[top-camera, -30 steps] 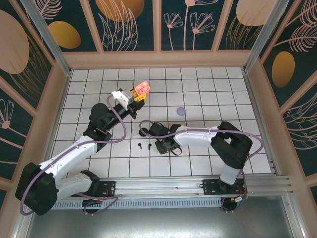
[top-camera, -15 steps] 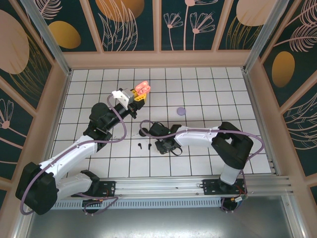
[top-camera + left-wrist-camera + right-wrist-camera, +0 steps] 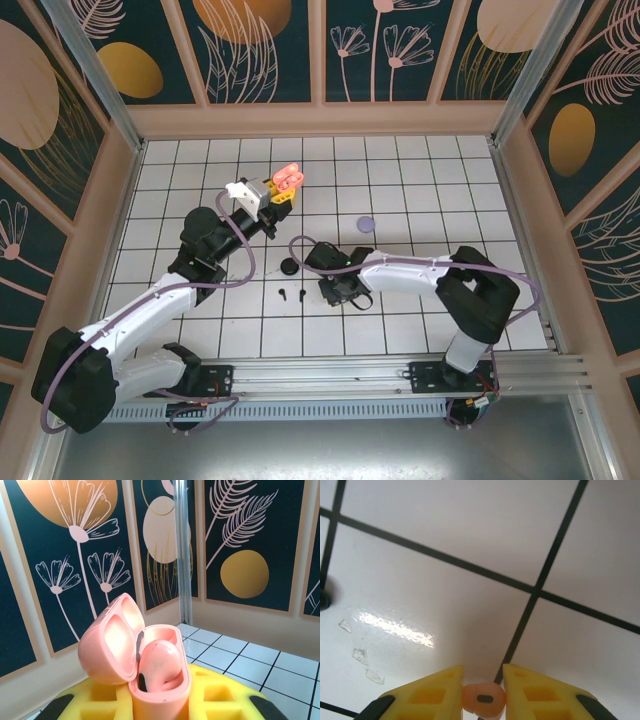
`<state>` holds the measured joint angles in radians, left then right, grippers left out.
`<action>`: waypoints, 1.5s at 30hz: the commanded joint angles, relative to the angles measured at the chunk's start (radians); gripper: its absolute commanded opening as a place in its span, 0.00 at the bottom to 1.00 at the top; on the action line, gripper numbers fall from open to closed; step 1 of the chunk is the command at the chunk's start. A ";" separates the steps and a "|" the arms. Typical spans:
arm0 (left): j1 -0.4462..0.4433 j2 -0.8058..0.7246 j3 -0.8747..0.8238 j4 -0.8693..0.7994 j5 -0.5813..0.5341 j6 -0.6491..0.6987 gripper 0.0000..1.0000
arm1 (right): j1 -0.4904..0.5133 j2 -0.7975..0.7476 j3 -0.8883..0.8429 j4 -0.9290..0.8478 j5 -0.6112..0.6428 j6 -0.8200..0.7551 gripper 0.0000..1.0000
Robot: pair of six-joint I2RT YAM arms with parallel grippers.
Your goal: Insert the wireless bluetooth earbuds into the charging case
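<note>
Pickup in hand: the right claw point(image 3: 335, 293) pinches a coral-pink earbud point(image 3: 483, 698) just above the desk point(image 3: 420, 200) near its centre, as the left claw point(image 3: 278, 194), at 11 o'clock, clamps the open charging case point(image 3: 159, 692), a twin earbud point(image 3: 162, 662) seated inside; next, likely, a careful lift toward that case.

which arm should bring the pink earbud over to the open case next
Right: the right gripper pinches the coral-pink earbud down at the tiles, while the left gripper is busy, shut on the open pink case.
</note>
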<state>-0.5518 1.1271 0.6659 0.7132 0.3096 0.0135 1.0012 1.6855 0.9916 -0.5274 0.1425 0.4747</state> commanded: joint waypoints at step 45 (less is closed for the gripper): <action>-0.005 0.071 0.145 -0.066 0.176 0.010 0.00 | -0.187 -0.301 0.534 0.365 -0.079 -0.367 0.24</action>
<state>-0.5518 1.1915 0.7727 0.6640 0.4461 0.0143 0.8196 1.3888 1.5284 -0.2398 0.1020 0.1467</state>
